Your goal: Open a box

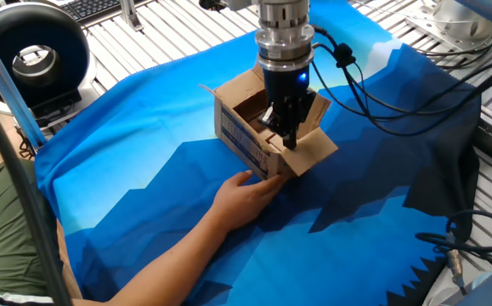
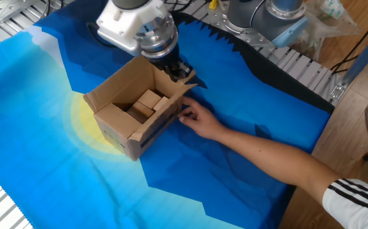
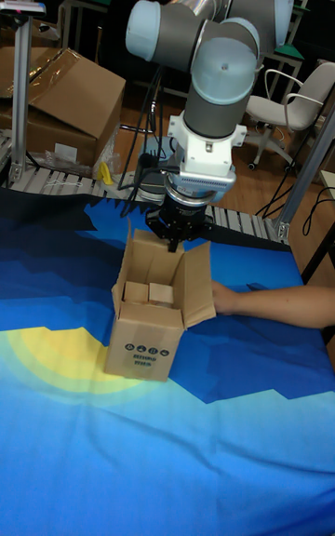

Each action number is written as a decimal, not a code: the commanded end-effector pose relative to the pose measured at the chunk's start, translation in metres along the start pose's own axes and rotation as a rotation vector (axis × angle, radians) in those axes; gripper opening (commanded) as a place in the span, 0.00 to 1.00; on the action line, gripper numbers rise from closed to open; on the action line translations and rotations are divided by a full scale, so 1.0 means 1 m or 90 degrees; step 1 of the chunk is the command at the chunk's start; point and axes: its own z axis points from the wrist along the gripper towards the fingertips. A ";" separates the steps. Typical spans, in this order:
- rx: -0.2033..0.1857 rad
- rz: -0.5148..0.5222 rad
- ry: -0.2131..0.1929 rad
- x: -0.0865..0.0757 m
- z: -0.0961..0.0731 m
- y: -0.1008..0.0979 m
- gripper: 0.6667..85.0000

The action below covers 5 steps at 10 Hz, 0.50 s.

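The box (image 1: 258, 140) (image 2: 133, 114) (image 3: 149, 327) is a small brown carton standing on the blue cloth, with a blue printed label on one side and its top flaps spread. Small brown blocks (image 2: 147, 103) lie inside. My gripper (image 1: 285, 134) (image 2: 180, 69) (image 3: 175, 240) points down at the box's far rim with its dark fingers close together. It presses on a flap (image 1: 318, 151) (image 3: 197, 285) that is bent outward; whether it pinches that flap cannot be told. A person's hand (image 1: 247, 191) (image 2: 199, 119) (image 3: 231, 299) steadies the box's side.
The person's forearm (image 2: 279, 162) crosses the cloth from the table's edge. Black cables (image 1: 381, 85) hang from my wrist. A round black device (image 1: 29, 47) stands off the cloth's corner. Another arm's base (image 2: 279, 13) and a large carton (image 3: 65, 99) stand behind the table.
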 end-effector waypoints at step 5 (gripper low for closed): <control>0.001 0.010 0.013 0.015 -0.018 0.008 0.01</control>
